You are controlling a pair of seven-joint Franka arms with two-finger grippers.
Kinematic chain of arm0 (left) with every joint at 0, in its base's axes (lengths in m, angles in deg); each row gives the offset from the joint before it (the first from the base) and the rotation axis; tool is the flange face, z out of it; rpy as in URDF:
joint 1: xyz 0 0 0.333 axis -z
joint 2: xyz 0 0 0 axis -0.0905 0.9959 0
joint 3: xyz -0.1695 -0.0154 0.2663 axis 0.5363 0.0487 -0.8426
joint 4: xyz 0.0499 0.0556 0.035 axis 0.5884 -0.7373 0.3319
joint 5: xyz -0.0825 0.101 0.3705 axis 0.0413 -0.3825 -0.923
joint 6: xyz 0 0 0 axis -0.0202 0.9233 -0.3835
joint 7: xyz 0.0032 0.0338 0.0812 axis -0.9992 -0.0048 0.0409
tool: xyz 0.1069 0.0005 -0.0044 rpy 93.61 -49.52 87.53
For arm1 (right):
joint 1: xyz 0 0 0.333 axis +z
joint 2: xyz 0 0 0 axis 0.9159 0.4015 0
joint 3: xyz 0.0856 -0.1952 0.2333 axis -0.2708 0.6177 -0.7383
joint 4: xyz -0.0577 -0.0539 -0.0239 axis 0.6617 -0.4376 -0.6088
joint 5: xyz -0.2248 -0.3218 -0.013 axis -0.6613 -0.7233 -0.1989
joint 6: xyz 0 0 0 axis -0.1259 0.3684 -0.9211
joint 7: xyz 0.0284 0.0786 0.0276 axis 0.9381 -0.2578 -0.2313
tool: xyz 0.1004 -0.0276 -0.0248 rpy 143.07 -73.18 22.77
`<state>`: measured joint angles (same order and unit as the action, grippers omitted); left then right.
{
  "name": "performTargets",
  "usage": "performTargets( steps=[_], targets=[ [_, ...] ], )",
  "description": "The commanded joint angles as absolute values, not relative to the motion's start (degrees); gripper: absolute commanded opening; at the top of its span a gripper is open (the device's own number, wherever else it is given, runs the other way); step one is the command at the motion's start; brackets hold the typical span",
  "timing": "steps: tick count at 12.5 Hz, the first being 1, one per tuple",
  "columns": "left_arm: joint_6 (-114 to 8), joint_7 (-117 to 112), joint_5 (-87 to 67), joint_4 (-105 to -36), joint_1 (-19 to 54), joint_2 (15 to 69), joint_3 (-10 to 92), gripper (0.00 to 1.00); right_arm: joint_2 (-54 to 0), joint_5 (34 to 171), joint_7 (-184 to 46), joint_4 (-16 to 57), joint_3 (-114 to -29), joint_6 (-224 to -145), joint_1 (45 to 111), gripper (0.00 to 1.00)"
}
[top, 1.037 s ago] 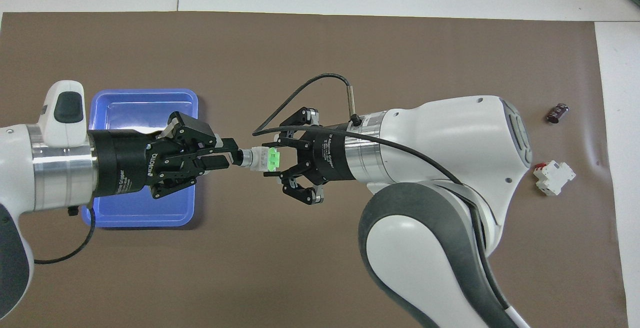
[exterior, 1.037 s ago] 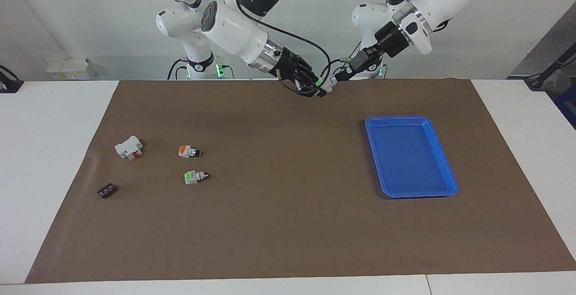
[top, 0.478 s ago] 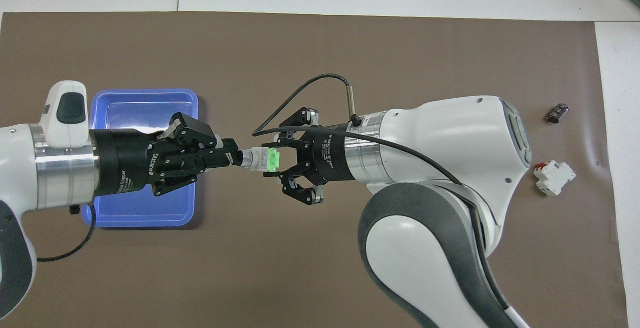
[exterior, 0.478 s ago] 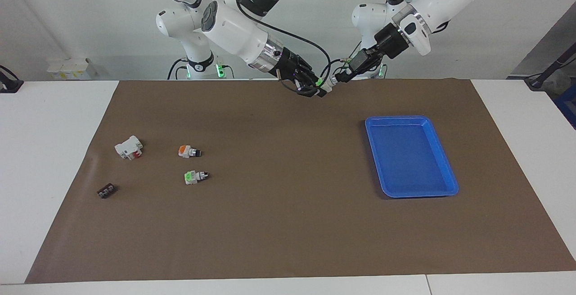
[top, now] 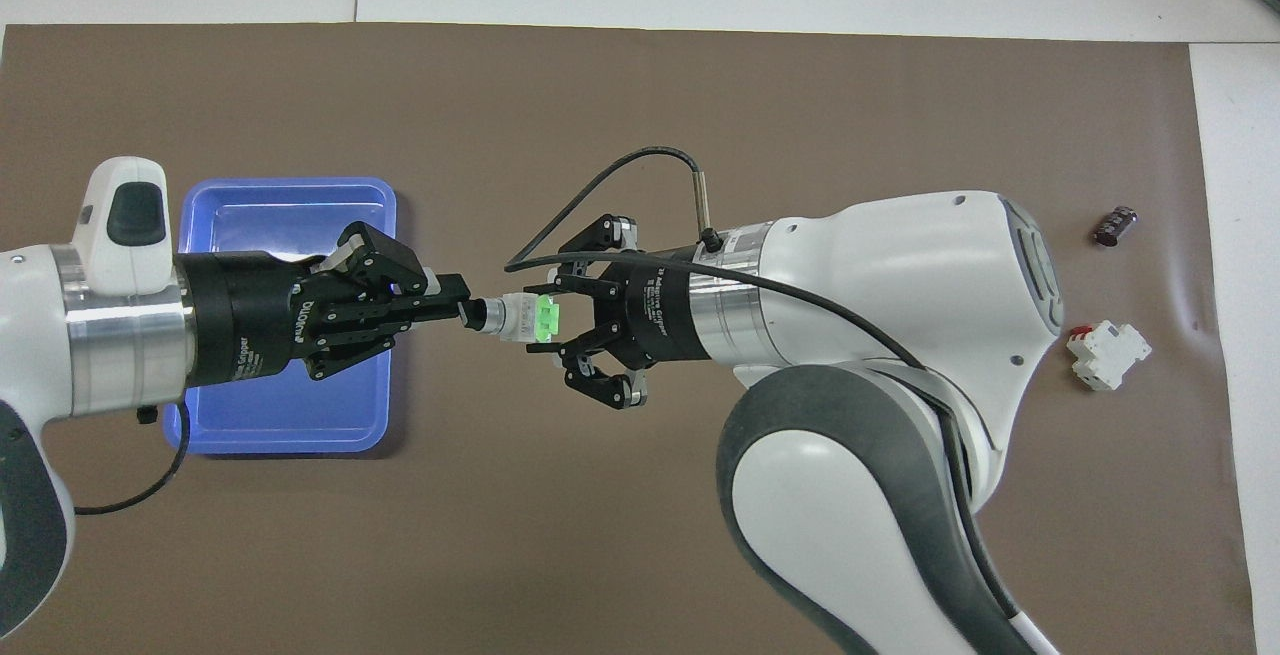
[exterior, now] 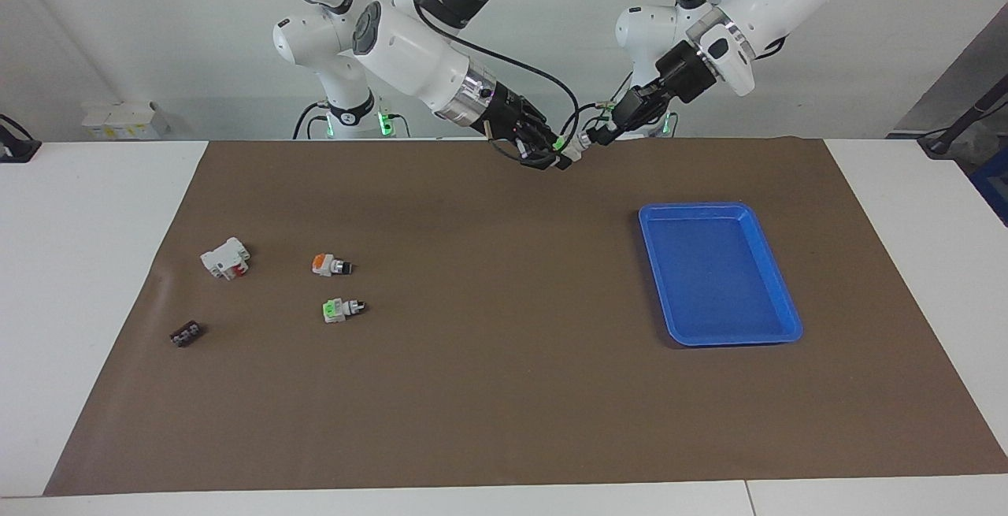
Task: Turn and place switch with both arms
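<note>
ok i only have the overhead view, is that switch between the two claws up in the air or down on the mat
Observer: Up in the air. The switch is held off the mat between the left claw and the right claw, over the middle part of the mat.
Operator: anything hidden under the right arm
Observer: Yes, two more lie on the mat: an orange-capped switch and, farther from the robots, a green-capped switch.

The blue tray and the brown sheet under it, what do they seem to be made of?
The tray looks like moulded plastic: one even blue, rounded corners, a raised rim and a faint sheen. The sheet looks like matte brown paper or thin mat: it lies flat with no shine and puckers slightly at one edge. Neither can be told for certain.
</note>
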<state>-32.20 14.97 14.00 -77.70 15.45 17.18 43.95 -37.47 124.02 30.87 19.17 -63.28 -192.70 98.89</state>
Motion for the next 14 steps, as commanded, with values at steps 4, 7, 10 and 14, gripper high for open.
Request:
performTargets(
  steps=[4,7,10,14],
  targets=[
    [-35.3,13.4,14.2,-78.3,18.6,17.2,43.7,0.21,-37.8,124.1,32.0,19.2,-63.5,-192.9,98.8,0.0],
    [-34.6,13.4,14.2,-78.4,19.2,17.1,43.6,0.17,-37.8,124.1,32.1,19.2,-63.5,-192.9,98.8,0.0],
    [-33.4,13.7,14.2,-78.2,19.2,17.0,43.6,0.0,-37.8,124.1,32.1,19.2,-63.5,-192.9,98.8,0.0],
    [-34.0,7.4,14.1,-78.2,18.8,17.0,43.5,0.0,-37.8,124.0,32.0,19.2,-63.5,-192.9,98.8,0.0]
  ],
)
